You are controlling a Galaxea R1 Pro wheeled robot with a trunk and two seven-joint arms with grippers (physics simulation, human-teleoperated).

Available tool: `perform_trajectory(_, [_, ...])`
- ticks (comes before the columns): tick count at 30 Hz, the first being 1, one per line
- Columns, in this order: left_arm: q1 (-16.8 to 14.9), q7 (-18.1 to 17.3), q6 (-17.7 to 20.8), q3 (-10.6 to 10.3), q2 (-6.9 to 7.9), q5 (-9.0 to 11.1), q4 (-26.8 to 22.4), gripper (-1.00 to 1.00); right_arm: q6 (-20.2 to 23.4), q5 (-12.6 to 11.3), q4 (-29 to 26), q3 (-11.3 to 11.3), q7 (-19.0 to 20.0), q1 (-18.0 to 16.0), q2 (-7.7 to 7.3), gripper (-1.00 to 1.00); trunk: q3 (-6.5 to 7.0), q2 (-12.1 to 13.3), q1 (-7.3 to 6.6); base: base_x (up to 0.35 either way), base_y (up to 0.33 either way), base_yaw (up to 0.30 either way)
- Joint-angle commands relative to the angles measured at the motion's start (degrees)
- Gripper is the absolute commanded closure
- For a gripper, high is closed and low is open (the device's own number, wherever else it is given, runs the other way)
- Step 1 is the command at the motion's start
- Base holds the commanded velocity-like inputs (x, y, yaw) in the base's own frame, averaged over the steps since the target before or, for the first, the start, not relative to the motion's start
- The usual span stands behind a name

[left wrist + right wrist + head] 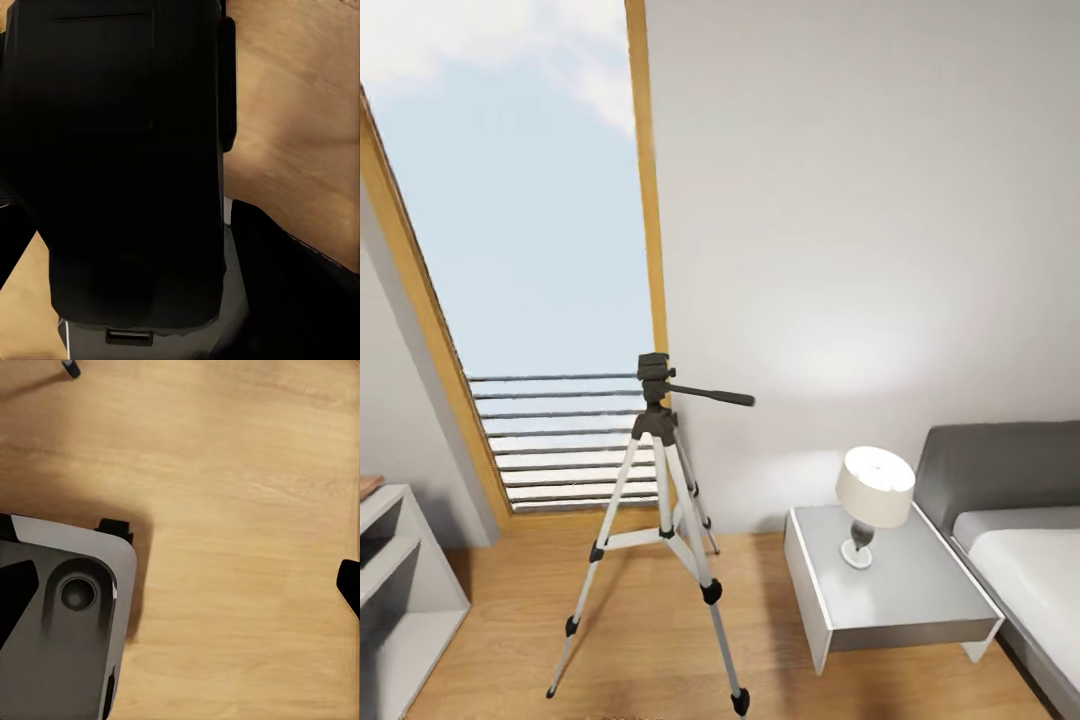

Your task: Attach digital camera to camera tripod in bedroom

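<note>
The camera tripod (pixel 660 520) stands on the light wood floor before the tall window, silver legs spread, its black head (pixel 655 372) bare and the pan handle pointing right. In the left wrist view the matte black digital camera (pixel 127 150) sits very close, held between the dark fingers (pixel 300 285) of my left gripper (pixel 135 225). My right gripper (pixel 184 592) hangs open over bare floor, with one black fingertip (pixel 349 585) at the picture's edge. A tripod foot (pixel 71 369) shows on the floor beyond it.
A white nightstand (pixel 905 600) with a lamp (pixel 872 500) stands right of the tripod, and a grey bed (pixel 1010 540) beyond it. A white shelf unit (pixel 400 590) lines the left. My grey base (pixel 60 630) shows below the right gripper.
</note>
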Motion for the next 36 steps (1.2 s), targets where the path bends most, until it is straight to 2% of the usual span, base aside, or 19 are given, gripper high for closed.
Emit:
perform_trajectory(1, [-0.1, 0.2, -0.1, -0.5, -0.02, 0.3, 0.0, 1.0, -0.4, 0.1, 0.2, 0.2, 0.2, -0.1, -0.02, -1.0, -0.09, -0.1, 0.02, 0.007, -0.052, 0.268])
perform_trajectory(26, [0.0, 0.2, -0.1, -0.5, -0.06, 0.3, 0.0, 1.0, -0.4, 0.1, 0.2, 0.2, 0.1, -0.1, -0.02, -1.0, -0.09, -0.1, 0.02, 0.001, -0.006, 0.266])
perform_trajectory(36, [0.0, 0.1, -0.1, -0.5, -0.29, 0.3, 0.0, 1.0, -0.4, 0.1, 0.2, 0.2, 0.1, -0.1, -0.02, -1.0, -0.09, -0.1, 0.02, 0.0, 0.0, 0.042])
